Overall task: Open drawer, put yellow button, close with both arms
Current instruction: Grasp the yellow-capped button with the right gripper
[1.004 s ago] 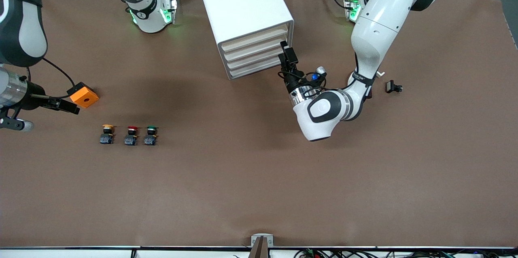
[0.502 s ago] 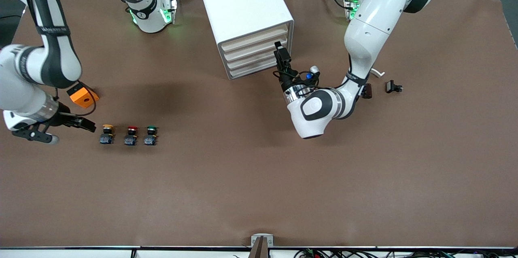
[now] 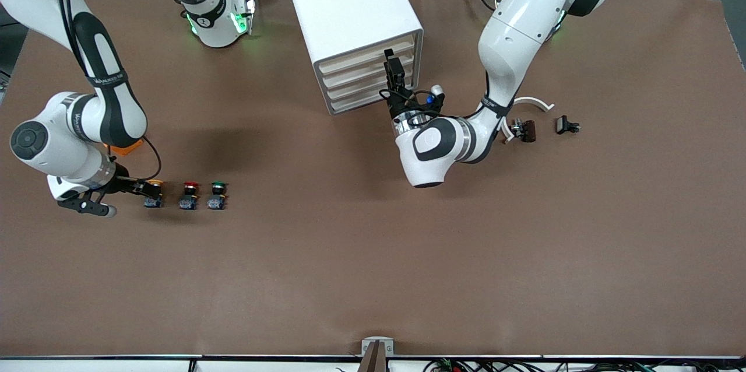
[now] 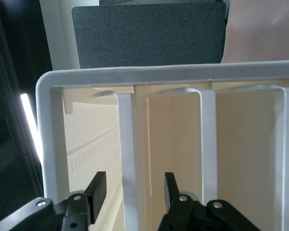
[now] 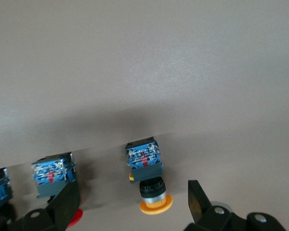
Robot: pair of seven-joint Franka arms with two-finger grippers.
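The white cabinet (image 3: 349,4) stands toward the arms' bases, its four cream drawers all shut; the drawer (image 3: 367,52) is the highest one. My left gripper (image 3: 393,69) is at the drawer fronts, near their end toward the left arm. In the left wrist view it (image 4: 135,192) is open, fingers (image 4: 97,190) either side of a white lip (image 4: 126,144) beside the highest drawer's front (image 4: 89,144), not touching. The yellow button (image 3: 153,194) lies on the table. My right gripper (image 3: 149,189) is open above its cap (image 5: 155,207), apart from it.
A red-capped button (image 3: 188,195) and a green-capped one (image 3: 217,195) lie in a row beside the yellow one. An orange block (image 3: 127,148) shows partly under the right arm. Small black parts (image 3: 566,125) and a white curved piece (image 3: 533,102) lie toward the left arm's end.
The right arm has swung from beside the orange block to the yellow button. The left gripper has moved up to the drawer fronts, closer to the cabinet.
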